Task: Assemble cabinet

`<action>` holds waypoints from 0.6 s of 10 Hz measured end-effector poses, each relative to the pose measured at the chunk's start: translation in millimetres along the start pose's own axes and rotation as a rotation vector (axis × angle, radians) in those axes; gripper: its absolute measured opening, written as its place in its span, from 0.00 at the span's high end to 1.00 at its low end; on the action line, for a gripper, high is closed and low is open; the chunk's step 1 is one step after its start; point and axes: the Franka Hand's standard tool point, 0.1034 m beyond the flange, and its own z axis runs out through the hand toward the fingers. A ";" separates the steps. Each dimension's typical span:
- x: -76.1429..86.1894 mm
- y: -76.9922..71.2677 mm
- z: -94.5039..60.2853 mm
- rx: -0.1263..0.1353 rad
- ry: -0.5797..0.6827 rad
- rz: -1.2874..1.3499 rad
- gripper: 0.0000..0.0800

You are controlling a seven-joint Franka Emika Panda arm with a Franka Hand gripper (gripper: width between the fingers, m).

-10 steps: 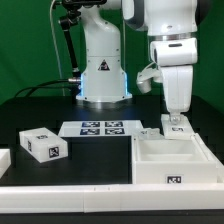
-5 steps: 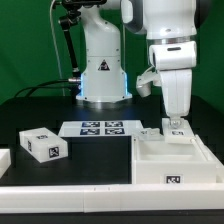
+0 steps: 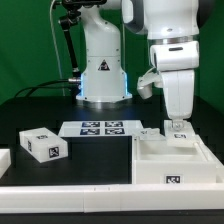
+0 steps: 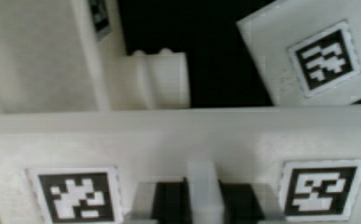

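- Jaws of the gripper (image 3: 177, 122) stand almost together, apparently pinching a thin rib of a tagged white panel (image 4: 195, 140).
- Cabinet (image 3: 160, 172) sits open on the tabletop (image 3: 100, 150), at the exterior view's right.
- Assembly looks early: a tagged block (image 3: 42, 145) lies well apart, unfitted.

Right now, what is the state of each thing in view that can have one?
gripper: shut, lowered onto the cabinet's far edge.
cabinet: lying on the table, open side up, nothing visible inside.
small tagged block: lying loose on the table, apart from the cabinet.
marker board: flat on the table, carrying nothing.
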 end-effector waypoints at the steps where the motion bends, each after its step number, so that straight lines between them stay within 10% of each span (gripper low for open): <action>1: 0.1 8.6 0.8 -0.004 0.004 0.007 0.91; 6: -2.2 54.9 0.1 -0.047 0.030 0.045 0.91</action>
